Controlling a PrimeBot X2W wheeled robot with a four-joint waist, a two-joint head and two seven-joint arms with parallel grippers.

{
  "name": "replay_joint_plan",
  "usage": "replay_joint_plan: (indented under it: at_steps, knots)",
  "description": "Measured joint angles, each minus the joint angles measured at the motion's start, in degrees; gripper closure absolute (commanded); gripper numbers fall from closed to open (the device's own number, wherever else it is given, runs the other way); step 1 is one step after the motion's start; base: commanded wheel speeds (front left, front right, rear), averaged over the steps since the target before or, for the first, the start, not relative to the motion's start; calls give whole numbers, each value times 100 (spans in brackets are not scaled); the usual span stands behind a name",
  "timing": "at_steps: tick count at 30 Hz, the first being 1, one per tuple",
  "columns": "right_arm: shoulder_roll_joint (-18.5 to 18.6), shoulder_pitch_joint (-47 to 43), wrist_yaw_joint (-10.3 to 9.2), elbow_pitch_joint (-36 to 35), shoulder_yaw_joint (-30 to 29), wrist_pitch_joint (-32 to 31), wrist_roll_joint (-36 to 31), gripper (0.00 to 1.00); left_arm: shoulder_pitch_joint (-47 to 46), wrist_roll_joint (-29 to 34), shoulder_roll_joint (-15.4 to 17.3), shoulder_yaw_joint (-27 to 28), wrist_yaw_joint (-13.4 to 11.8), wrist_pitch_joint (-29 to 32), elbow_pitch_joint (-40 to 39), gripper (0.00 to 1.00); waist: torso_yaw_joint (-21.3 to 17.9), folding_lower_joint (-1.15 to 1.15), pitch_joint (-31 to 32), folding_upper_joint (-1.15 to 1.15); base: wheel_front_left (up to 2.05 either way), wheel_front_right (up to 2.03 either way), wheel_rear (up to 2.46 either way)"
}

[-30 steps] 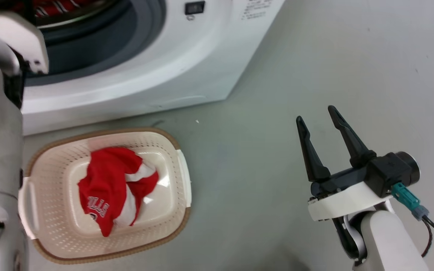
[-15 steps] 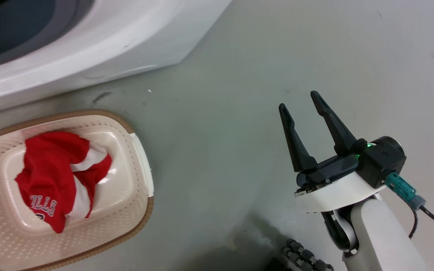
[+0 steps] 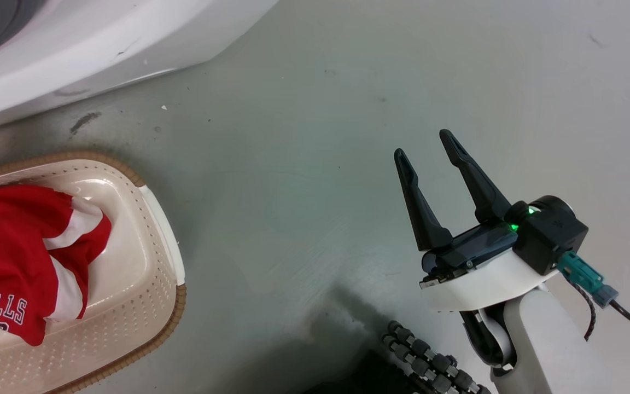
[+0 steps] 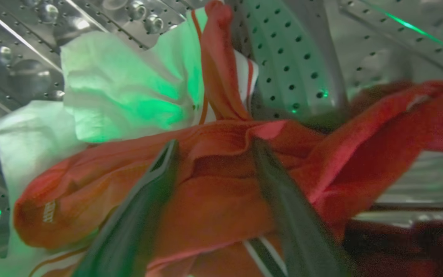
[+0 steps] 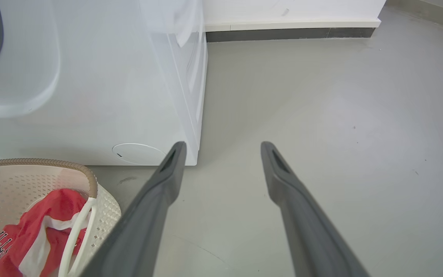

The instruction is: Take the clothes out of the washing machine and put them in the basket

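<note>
Left gripper (image 4: 214, 154) is inside the washing machine (image 3: 74, 49), fingers apart and pushed into the red-and-white garment (image 4: 214, 200) – fabric bunched between and around both fingers, jaws not closed on it. The garment's white panel (image 4: 121, 96) is heaped up beyond the fingertips against the perforated steel drum (image 4: 283, 50), and a red fold trails off to the right of that view. Right gripper (image 3: 423, 145) hangs over bare grey floor (image 3: 320, 164), fingers spread, nothing in it. It is well apart from the basket (image 3: 179, 303), which sits at the left edge of the head view just in front of the machine. Lettered red garment (image 3: 14, 246) lies crumpled in the basket, white lettering facing up, nowhere near either gripper. In the right wrist view the basket is at lower left beside the left finger, the machine's white front behind it – then open floor out to a dark skirting (image 5: 283, 34) along the far wall
</note>
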State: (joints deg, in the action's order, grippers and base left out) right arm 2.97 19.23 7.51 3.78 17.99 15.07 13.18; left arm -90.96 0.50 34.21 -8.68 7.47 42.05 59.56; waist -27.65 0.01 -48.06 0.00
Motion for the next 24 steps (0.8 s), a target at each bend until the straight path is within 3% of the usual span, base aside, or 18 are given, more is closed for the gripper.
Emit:
replay_joint_plan:
  at_steps: [1,3,12,17,24]
  knots:
    - [-1,0,1,-3,3,0,4,0,14,-15,15,5,-33,58,-66,47,-7,0,-20,0,0,0,0]
    - [-1,0,1,-4,8,0,42,0,75,-56,47,25,-64,115,-219,100,-18,0,-39,0,0,0,0]
    - [-2,70,0,23,-11,1,35,0,712,-27,170,34,-508,-681,-1345,100,40,0,9,0,0,0,0]
    - [-2,72,1,51,-79,1,-59,0,1106,-116,172,135,-776,-1492,-1801,100,110,0,186,0,0,0,0]
    - [-5,49,1,155,-261,1,-177,0,1803,-375,-57,232,-951,-2760,-2006,100,246,-1,597,0,0,0,0]
